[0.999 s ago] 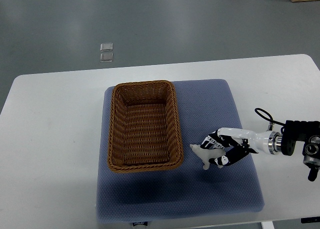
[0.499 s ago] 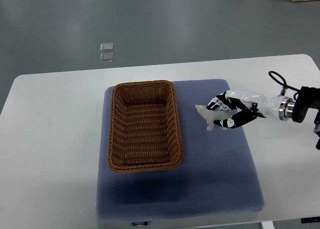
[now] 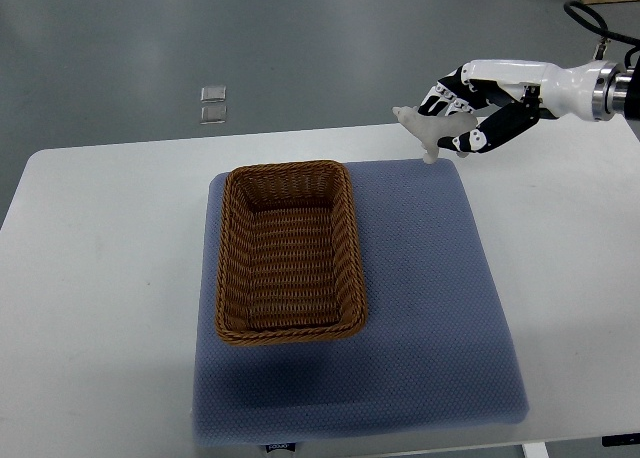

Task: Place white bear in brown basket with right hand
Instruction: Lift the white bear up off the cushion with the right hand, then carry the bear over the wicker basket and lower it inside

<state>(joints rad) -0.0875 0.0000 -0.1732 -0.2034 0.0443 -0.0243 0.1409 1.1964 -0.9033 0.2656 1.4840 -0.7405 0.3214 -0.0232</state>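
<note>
Just one white bear (image 3: 425, 128), one brown basket (image 3: 288, 251).

The white bear (image 3: 424, 130) is a small, pale figure, held up off the worktop in the curled fingers of the right robot hand (image 3: 470, 108), its snout end pointing left and a leg hanging down. It sits over the far right corner of the blue mat. The brown basket (image 3: 289, 251) is a rectangular wicker one, empty, standing on the mat's left half, well apart from the bear.
</note>
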